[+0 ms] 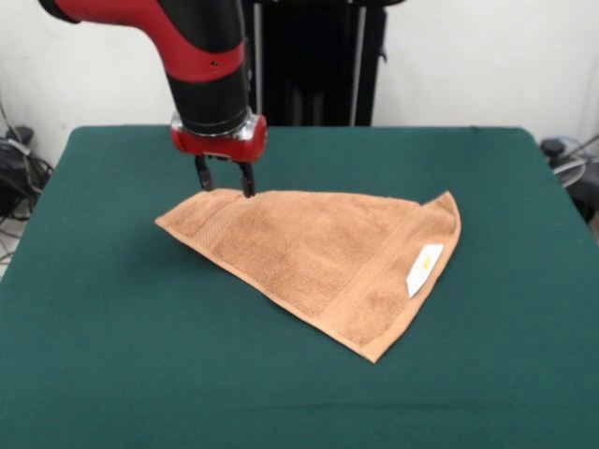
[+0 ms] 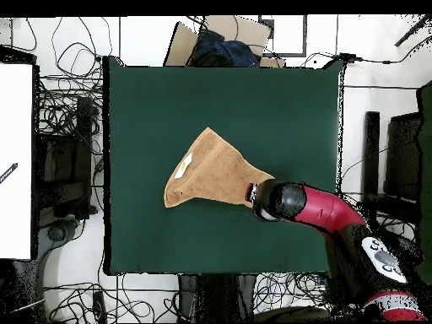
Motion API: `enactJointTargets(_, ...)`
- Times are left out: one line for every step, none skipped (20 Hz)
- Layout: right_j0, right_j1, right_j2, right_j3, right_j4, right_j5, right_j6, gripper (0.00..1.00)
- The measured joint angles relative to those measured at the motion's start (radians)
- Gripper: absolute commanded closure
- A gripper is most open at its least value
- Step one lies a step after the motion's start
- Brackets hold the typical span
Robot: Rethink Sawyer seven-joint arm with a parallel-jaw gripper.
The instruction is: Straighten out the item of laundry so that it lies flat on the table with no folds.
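Observation:
The orange-tan item of laundry (image 1: 318,253) lies on the green table (image 1: 94,327), folded over into a rough triangle. Its white label (image 1: 424,269) faces up near the right corner, and a woven band runs along the front right edge. My gripper (image 1: 225,184) stands upright at the towel's far left edge. Its two fingers (image 1: 248,181) are apart, their tips a few centimetres above the cloth, with nothing held between them. In the overhead view the towel (image 2: 211,173) sits mid-table (image 2: 169,101), and the arm's wrist (image 2: 274,200) covers the gripper at the towel's lower right corner.
Bare green cloth surrounds the towel on all sides. Tangled cables (image 2: 67,126) and dark gear lie on the floor around the table. A white panel (image 2: 15,160) stands at the left, and a cardboard box (image 2: 211,38) sits beyond the top edge.

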Motion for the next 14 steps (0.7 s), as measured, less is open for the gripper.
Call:
enactJointTargets(0.000,-0.001,0.000,0.000,0.000,0.000,0.000,0.00)
enactJointTargets(0.000,-0.004,0.000,0.000,0.000,0.000,0.000,0.00)
enactJointTargets(0.000,-0.007,0.000,0.000,0.000,0.000,0.000,0.00)
enactJointTargets(0.000,-0.009,0.000,0.000,0.000,0.000,0.000,0.00)
enactJointTargets(0.000,-0.015,0.000,0.000,0.000,0.000,0.000,0.00)
enactJointTargets(0.000,-0.018,0.000,-0.001,0.000,0.000,0.000,0.00)
enactJointTargets(0.000,-0.021,0.000,-0.001,0.000,0.000,0.000,0.00)
enactJointTargets(0.000,-0.023,0.000,-0.001,0.000,0.000,0.000,0.00)
enactJointTargets(0.000,-0.027,0.000,-0.001,0.000,0.000,0.000,0.00)
enactJointTargets(0.000,-0.030,0.000,-0.002,0.000,0.000,0.000,0.00)
enactJointTargets(0.000,-0.034,0.000,-0.002,0.000,0.000,0.000,0.00)
enactJointTargets(0.001,-0.042,0.000,-0.004,0.000,0.000,0.000,0.00)
enactJointTargets(0.001,-0.047,0.000,-0.005,0.000,0.000,0.000,0.00)
enactJointTargets(0.002,-0.054,0.000,-0.009,0.000,0.000,0.000,0.00)
